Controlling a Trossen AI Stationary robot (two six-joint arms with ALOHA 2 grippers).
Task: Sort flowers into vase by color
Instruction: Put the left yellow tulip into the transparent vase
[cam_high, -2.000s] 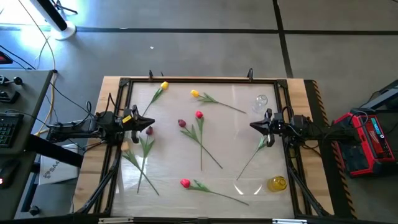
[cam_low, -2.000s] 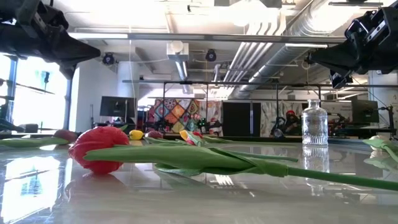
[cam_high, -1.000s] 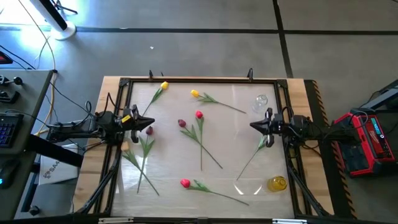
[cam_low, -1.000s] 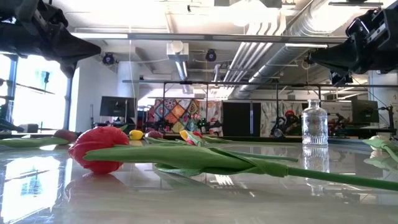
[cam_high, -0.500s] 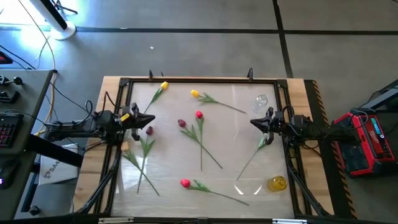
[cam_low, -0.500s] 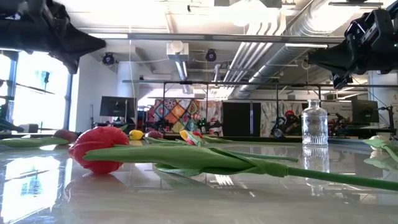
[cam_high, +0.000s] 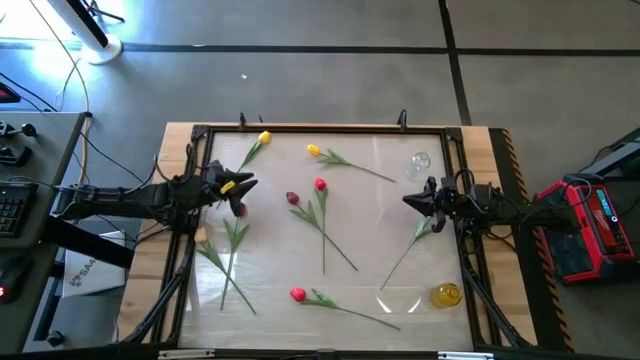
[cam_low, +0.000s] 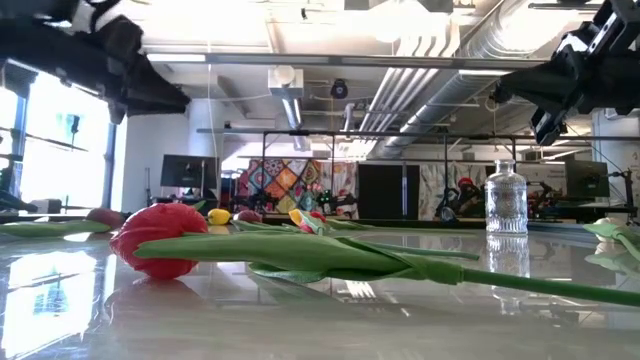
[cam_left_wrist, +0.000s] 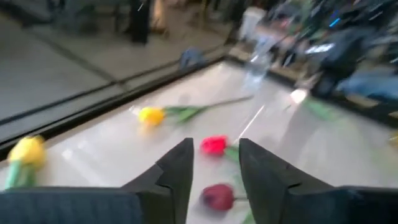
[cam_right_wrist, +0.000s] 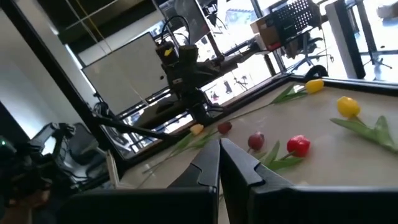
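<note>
Left gripper (cam_high: 243, 184): hanging above the left side of the table (cam_high: 370, 230), over the dark red tulip's head; fingers (cam_left_wrist: 177, 171) standing slightly apart with a narrow gap, holding nothing.
Right gripper (cam_high: 408, 200): hovering above the right side of the table, near the clear vase; fingers (cam_right_wrist: 208, 163) pressing together, gripping nothing.
Dark red tulip at left (cam_high: 240, 209): lying just below the left gripper, stem running toward the near left corner.
Yellow tulip, far left (cam_high: 264, 138): lying near the far edge, stem slanting toward the left arm.
Yellow tulip, far middle (cam_high: 313, 151): lying near the far edge, stem pointing right toward the clear vase.
Red tulip, middle (cam_high: 320, 185): lying at mid-table, stem running toward the near edge.
Dark red tulip, middle (cam_high: 292, 198): lying just left of the red one; the two stems are crossing.
Red tulip, near (cam_high: 298, 295): lying close to the near edge, stem running right; filling the foreground in the low view (cam_low: 160, 238).
Further tulip (cam_high: 405, 250): only the stem and leaves are showing, slanting out from under the right gripper toward the near side; head colour cannot be told.
Clear vase (cam_high: 418, 165): standing upright at the far right, empty; apart from every tulip.
Yellow vase (cam_high: 446, 295): sitting at the near right corner; no tulip in it.
Writing: dark lettering is showing on a white sheet (cam_high: 82, 275) beside the table at left, too small to read. No brand is legible on either arm.
</note>
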